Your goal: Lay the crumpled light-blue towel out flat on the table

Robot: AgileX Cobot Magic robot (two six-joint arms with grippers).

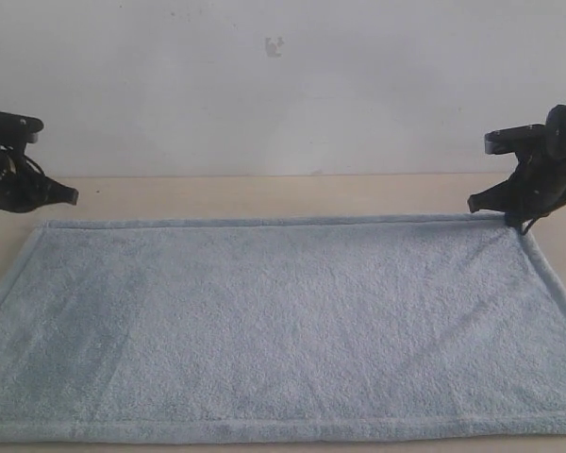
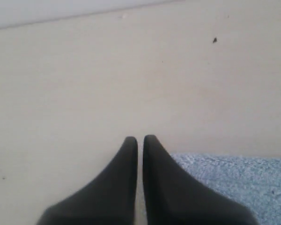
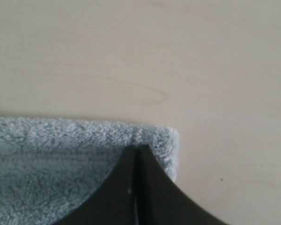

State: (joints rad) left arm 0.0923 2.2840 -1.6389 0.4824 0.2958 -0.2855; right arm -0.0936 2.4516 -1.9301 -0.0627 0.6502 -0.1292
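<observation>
Pale-blue terry towel (image 1: 283, 330) lies flat on beige wood-look tabletop (image 1: 264, 193). Right pincer (image 3: 136, 149), pressed together, is over one far corner. Left pincer (image 2: 139, 139), likewise pressed together, is beside the other.

Count, all views.
Towel (image 1: 283, 321): one, light blue.
Table (image 1: 264, 193): one, pale beige.
Grippers: two, namely one left gripper (image 2: 140, 140) and one right gripper (image 3: 136, 149).
Fingers: two black ones per gripper, four in all; left pair (image 2: 124, 183), right pair (image 3: 154, 192).
Wall (image 1: 406, 85): one, white.
Grey mark (image 1: 274, 46) on the wall: one.
Dark specks (image 2: 214, 40) on the table: a few.
</observation>
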